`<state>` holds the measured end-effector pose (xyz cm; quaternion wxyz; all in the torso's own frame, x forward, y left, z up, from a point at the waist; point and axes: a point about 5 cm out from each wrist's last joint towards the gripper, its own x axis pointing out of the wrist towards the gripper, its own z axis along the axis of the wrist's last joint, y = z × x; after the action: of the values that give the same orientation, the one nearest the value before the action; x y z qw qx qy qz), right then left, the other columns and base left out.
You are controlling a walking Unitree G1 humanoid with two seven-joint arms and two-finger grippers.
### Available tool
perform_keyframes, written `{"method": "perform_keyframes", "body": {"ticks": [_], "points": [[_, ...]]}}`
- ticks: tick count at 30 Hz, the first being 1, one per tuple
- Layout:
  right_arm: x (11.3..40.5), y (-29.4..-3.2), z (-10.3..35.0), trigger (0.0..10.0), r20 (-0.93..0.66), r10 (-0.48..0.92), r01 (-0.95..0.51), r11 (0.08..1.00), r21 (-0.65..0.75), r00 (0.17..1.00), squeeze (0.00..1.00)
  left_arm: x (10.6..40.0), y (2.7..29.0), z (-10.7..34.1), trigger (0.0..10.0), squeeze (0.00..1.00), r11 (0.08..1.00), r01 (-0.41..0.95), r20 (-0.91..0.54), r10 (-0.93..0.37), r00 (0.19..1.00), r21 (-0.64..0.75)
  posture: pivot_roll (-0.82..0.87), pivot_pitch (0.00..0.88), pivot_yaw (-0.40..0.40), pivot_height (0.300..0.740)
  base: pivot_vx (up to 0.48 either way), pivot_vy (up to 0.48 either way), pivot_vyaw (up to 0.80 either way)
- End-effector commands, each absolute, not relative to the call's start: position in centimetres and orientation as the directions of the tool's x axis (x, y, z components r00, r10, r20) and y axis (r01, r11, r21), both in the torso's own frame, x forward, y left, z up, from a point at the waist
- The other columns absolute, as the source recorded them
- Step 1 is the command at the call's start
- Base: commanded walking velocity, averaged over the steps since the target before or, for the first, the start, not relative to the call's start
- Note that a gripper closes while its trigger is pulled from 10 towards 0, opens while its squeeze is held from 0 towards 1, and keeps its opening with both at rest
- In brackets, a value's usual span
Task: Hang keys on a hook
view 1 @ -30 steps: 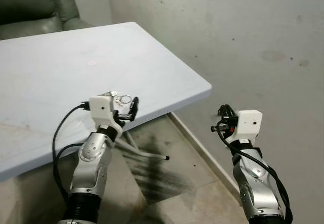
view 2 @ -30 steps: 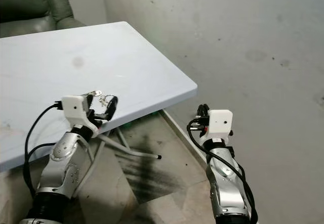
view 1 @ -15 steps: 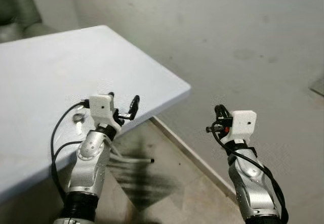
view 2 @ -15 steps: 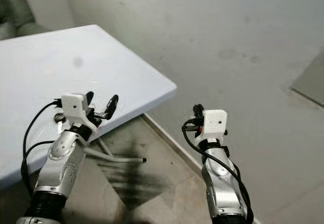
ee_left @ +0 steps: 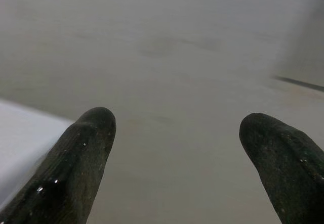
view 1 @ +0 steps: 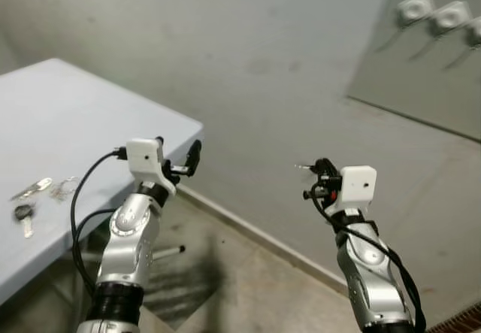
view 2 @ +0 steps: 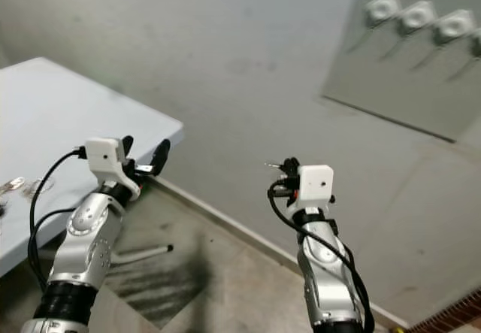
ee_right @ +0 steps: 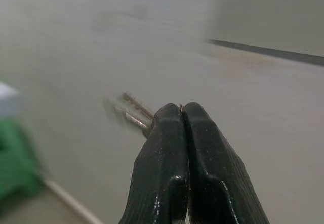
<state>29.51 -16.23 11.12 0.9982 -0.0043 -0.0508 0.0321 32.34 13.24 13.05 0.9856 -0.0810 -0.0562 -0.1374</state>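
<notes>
Your right gripper (ee_right: 183, 114) is pinched fully closed on a key (ee_right: 132, 112): in the right wrist view the two black fingers meet with no gap, and a thin metal blade sticks out past the tips toward the left of that frame. In the left eye view the same blade shows as a small sliver just left of the gripper, at centre right.

Your left gripper (view 1: 180, 161) is held up at centre left with its fingers spread wide and nothing between them; the left wrist view shows bare wall in the gap.

More keys (view 1: 34, 198) lie on the table (view 1: 90, 115) at the far left edge of the left eye view, well apart from both grippers.

The hooks (view 1: 443, 17) sit on a grey panel in the upper right corner, a row of pale round mounts with thin arms, blurred.

Treat the key as light, stiff and slick. It is hard metal held at one end between smooth pads, so it may pivot or slip if the blade knocks a hook. The ring or hole is hidden behind the fingers, so you cannot tell yet what will go over the hook. Hold firm and avoid side contact.
</notes>
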Motion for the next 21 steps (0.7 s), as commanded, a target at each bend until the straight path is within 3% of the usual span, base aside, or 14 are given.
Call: {"method": "perform_keyframes", "body": {"ticks": [1,21], "points": [[29.62,-15.68,11.58,10.0,0.120,0.071,-0.072,0.997,-0.002,0.990,0.00,32.43,14.03,13.24,10.0,0.00,0.958,0.258,0.131,-0.242,0.961,-0.123,-0.04,0.000,-0.018,0.740,0.000,0.000,-0.79],[29.83,-15.86,11.78,10.0,0.118,0.066,-0.066,0.998,-0.007,0.991,0.00,32.68,13.88,13.38,10.0,0.00,0.962,0.242,0.122,-0.228,0.966,-0.122,-0.04,0.000,-0.026,0.740,0.000,0.000,-0.79]]}}
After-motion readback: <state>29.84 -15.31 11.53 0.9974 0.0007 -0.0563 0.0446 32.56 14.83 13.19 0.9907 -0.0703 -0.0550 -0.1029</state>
